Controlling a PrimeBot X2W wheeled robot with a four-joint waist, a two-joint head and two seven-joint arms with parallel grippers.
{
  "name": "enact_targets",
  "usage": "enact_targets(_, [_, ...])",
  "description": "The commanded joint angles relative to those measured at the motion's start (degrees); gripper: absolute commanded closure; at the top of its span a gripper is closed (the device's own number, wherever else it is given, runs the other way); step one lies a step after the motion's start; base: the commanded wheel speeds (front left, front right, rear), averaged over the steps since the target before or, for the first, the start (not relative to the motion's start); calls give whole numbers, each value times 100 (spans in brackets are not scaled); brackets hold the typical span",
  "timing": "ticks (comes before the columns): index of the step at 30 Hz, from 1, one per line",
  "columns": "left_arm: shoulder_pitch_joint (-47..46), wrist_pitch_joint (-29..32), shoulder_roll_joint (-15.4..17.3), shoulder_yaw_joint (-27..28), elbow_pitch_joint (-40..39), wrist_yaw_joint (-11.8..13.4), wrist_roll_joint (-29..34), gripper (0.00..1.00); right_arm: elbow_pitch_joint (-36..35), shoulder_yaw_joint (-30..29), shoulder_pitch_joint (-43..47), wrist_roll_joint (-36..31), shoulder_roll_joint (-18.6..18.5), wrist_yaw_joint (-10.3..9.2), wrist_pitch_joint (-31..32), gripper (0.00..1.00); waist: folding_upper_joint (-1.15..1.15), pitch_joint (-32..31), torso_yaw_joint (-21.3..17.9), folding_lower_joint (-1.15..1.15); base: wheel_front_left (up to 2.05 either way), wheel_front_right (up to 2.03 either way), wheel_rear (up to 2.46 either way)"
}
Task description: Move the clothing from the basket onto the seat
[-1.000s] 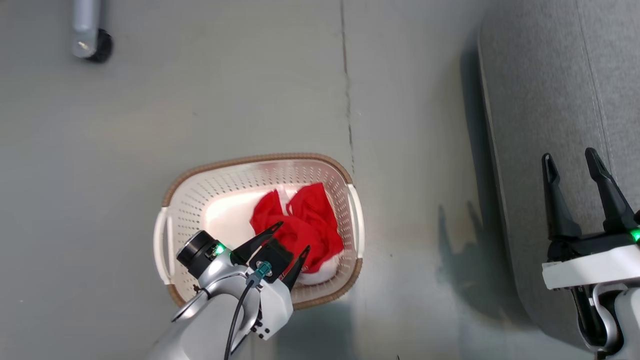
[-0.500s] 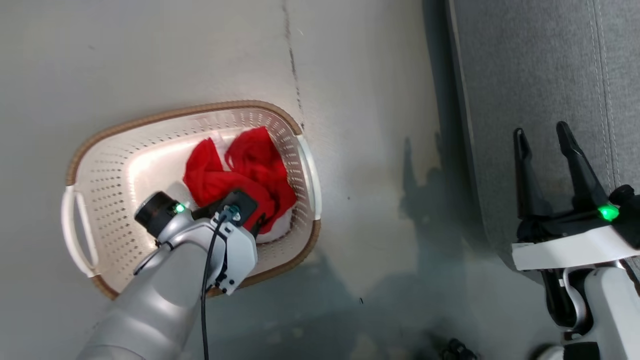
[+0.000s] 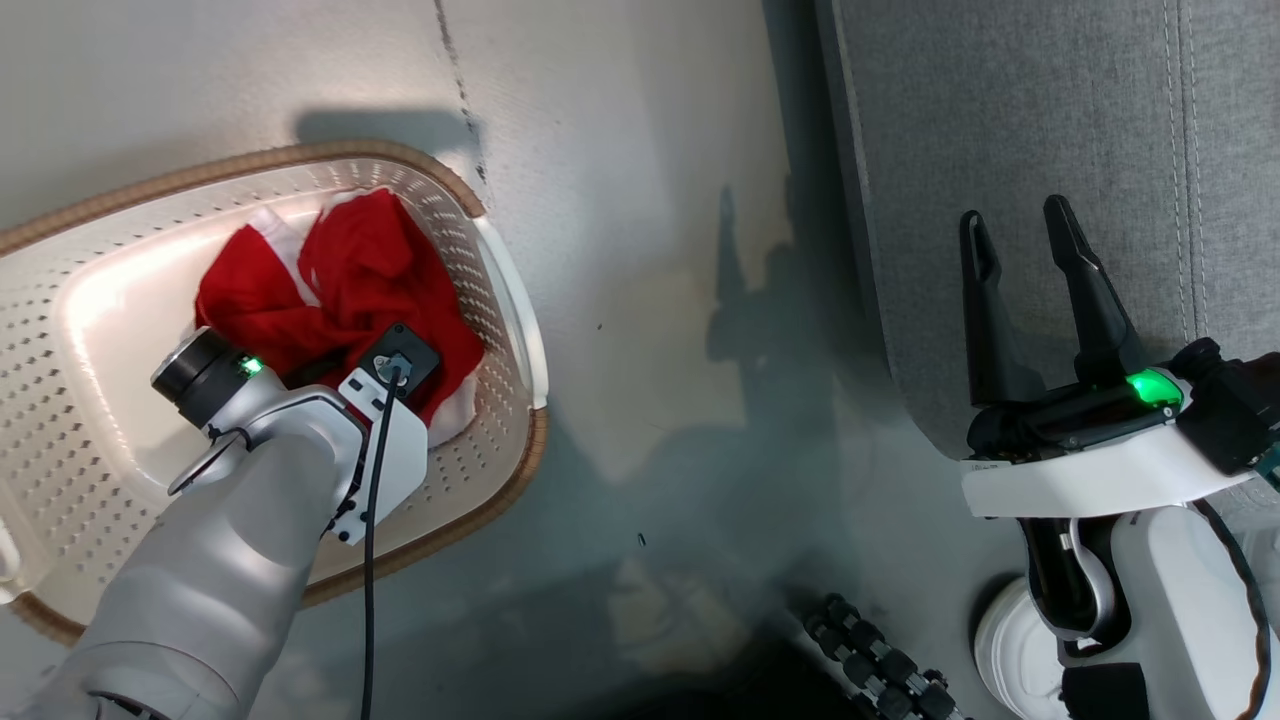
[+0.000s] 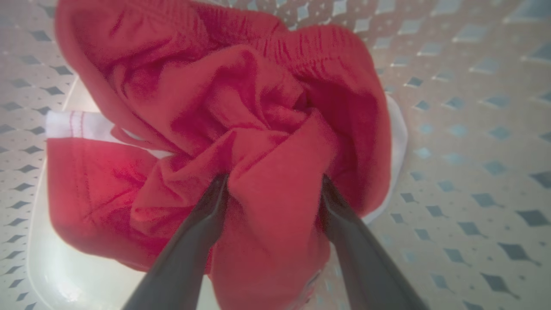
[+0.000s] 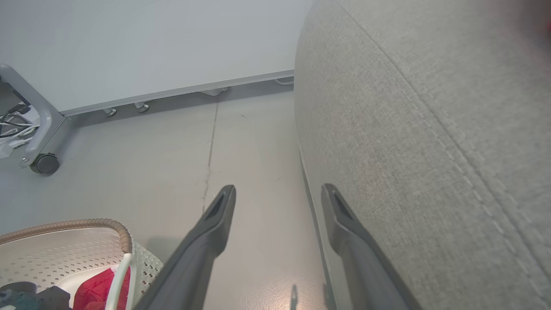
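Our left gripper reaches into the laundry basket, jaws wide open astride a fold of the red clothing, which lies crumpled at the basket's right end. Our right gripper hangs open, empty, over the left edge of the grey seat.

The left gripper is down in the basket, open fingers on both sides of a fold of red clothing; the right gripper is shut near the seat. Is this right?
One thing is wrong: the right gripper near the seat is open, not shut; the right wrist view shows its fingers apart. The left gripper does straddle a fold of red clothing in the basket.
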Motion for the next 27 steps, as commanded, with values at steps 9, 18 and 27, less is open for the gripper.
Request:
enact_targets(9, [-303,436,146,-179,36,360,126,0,1,70,75,6,109,1,-11,0,0,351,-170,0,0,0,0])
enact_targets(18, [-316,593,218,-170,40,441,-6,91,8,115,102,9,154,1,-11,0,0,392,-193,0,0,0,0])
enact_targets(27, [-174,533,289,-154,38,439,-145,100,88,147,-72,47,173,1,-11,0,0,286,-240,0,0,0,0])
